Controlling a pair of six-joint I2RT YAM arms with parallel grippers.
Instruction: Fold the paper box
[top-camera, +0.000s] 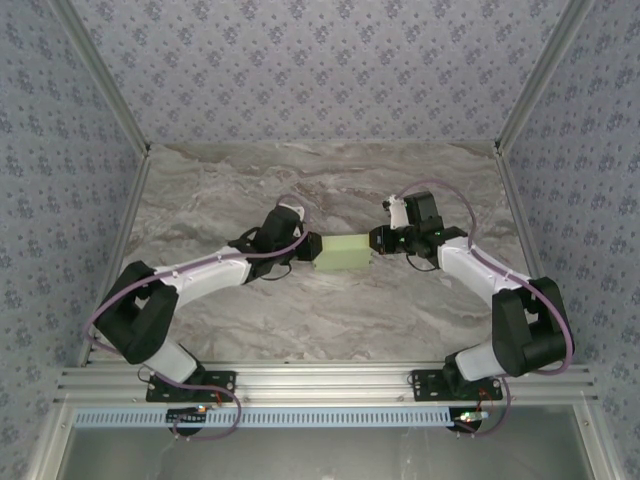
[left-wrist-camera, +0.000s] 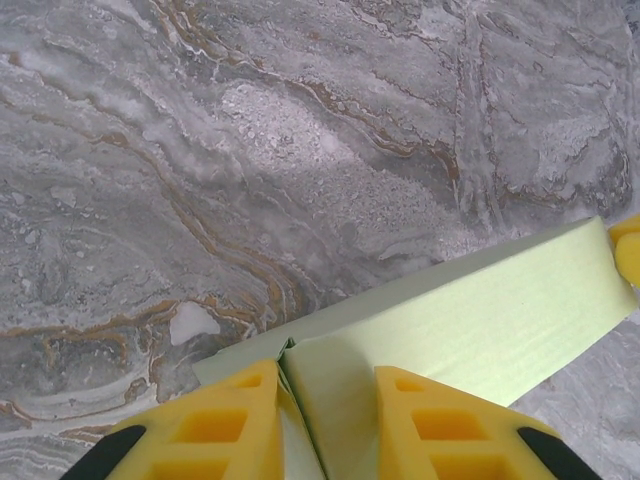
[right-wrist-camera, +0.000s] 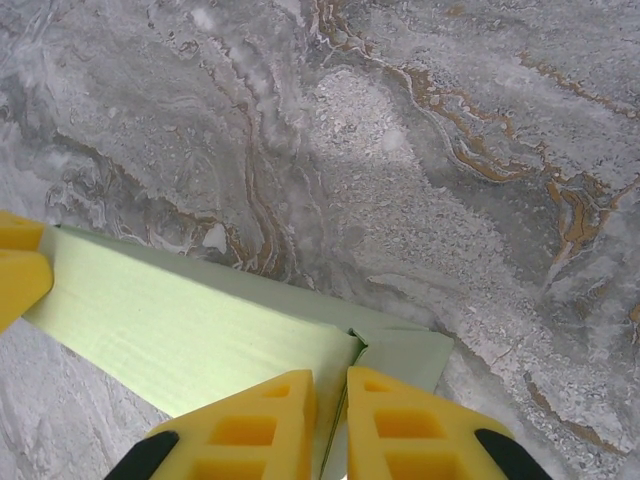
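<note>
We see the paper box (top-camera: 342, 252), a slim pale-green rectangular block with creased end flaps, clamped at opposite ends by the left gripper (left-wrist-camera: 325, 400) and right gripper (right-wrist-camera: 330, 390).

Grey veined marble-look table (top-camera: 330, 180), pale green paper box (top-camera: 342, 252) at centre

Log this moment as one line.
paper box: folded, between arms | left fingers: astride one end flap | right fingers: pinching other end

High rear camera, two wrist cameras.
Top looks down over the whole worktop (top-camera: 300, 190); wrist views sit close, sharing the paper box (top-camera: 342, 251).
</note>
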